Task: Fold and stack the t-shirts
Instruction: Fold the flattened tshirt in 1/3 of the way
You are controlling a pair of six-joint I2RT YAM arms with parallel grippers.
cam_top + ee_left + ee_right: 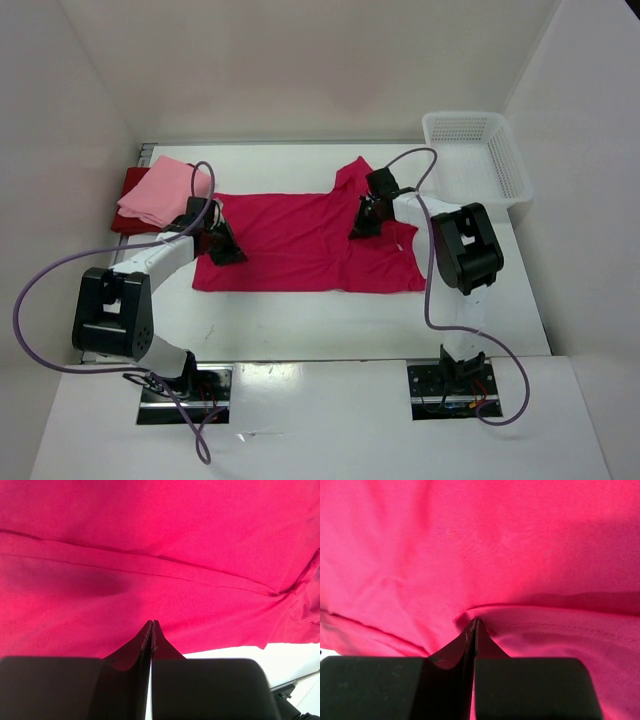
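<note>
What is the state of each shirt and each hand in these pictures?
magenta t-shirt: partly folded
light pink t-shirt: folded, on top of pile
dark red t-shirt: beneath it, mostly covered
left hand: shut at magenta hem, grip unclear
right hand: shut, pinching the magenta t-shirt

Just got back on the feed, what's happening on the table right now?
The magenta shirt lies partly folded mid-table with both arms down on it. The right gripper has its jaws shut on a puckered fold of it near the sleeves. The left gripper sits shut at the opposite end, though I can't tell if it pinches cloth. The pink shirt, already folded, lies on the red shirt at the far left. The basket stands far right.
</note>
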